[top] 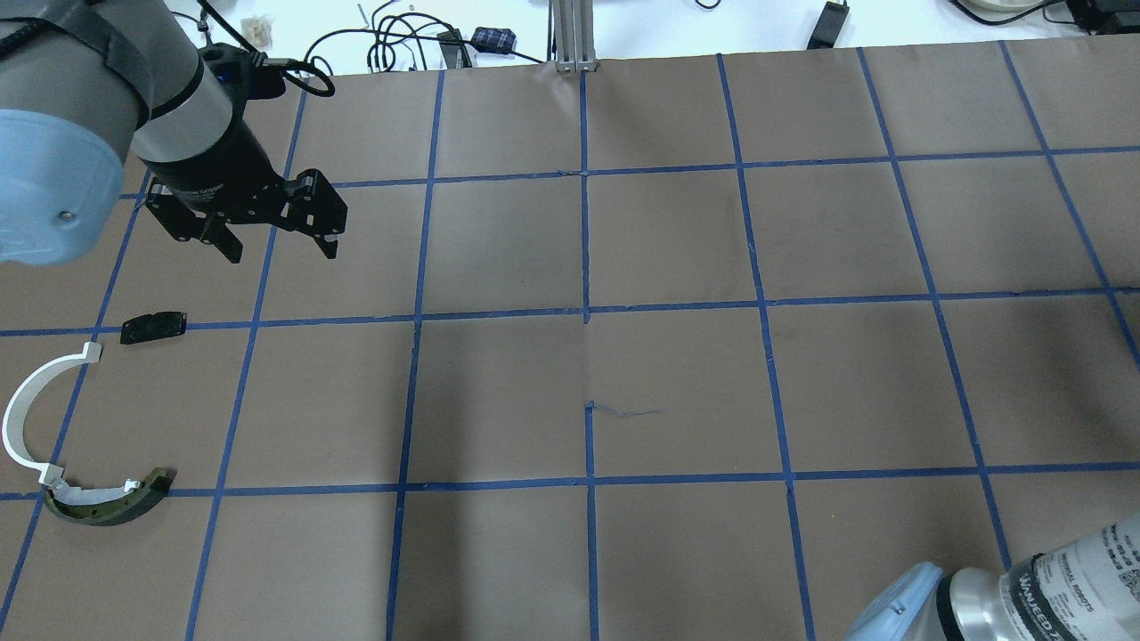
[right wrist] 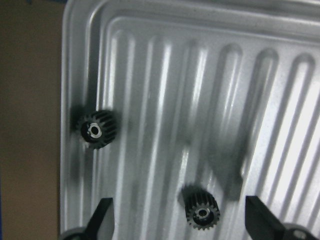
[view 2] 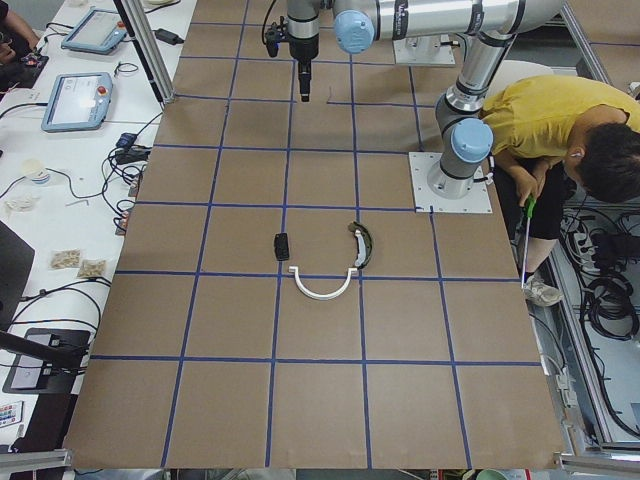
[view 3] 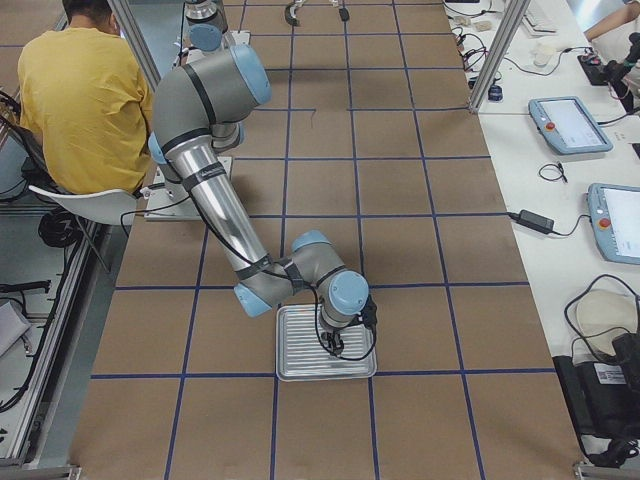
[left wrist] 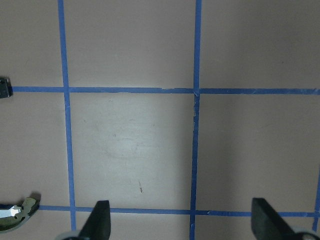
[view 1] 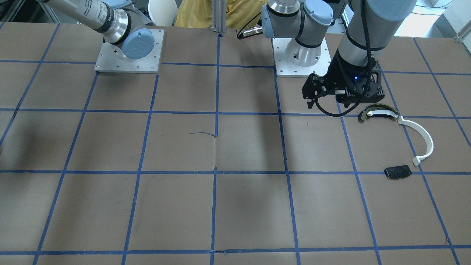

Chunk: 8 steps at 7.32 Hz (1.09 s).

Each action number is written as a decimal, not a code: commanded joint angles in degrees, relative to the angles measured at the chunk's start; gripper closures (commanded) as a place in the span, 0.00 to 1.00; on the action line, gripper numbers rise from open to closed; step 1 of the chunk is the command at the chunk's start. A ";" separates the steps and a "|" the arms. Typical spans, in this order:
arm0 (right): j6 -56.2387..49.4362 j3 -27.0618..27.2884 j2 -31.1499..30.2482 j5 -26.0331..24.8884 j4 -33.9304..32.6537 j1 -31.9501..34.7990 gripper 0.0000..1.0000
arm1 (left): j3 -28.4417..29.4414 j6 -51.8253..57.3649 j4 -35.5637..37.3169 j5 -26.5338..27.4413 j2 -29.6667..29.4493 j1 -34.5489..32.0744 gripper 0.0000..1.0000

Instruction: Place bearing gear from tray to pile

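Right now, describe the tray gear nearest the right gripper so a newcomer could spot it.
Start at the ribbed metal tray below the right gripper, seen from the right wrist camera. Two small black toothed gears lie in it. The lower gear shows between the open fingers, out on the tray's ribs; the other gear sits apart, beside the wall at the view's left.

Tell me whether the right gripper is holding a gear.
No, the right gripper is open over the tray, where one gear and a second gear lie loose.
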 commanded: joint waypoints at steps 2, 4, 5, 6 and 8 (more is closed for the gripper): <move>-0.05 0.19 0.28 -0.79 -1.56 -0.01 0.38 | 0.00 0.00 0.00 0.09 -0.01 0.00 0.00; 0.04 0.19 0.37 -0.70 -1.66 -0.01 0.55 | 0.00 0.00 0.00 0.00 -0.18 0.00 0.00; 0.04 0.19 0.20 -0.88 -1.57 -0.01 0.74 | 0.00 0.00 0.00 0.00 -0.09 0.00 0.00; 0.04 -0.07 0.20 -0.79 -1.74 -0.01 0.76 | 0.00 0.00 -0.09 0.00 -0.01 0.00 0.00; 0.65 -0.07 -0.24 -0.79 -1.49 -0.01 0.95 | 0.00 0.00 0.00 0.09 -0.01 0.00 0.00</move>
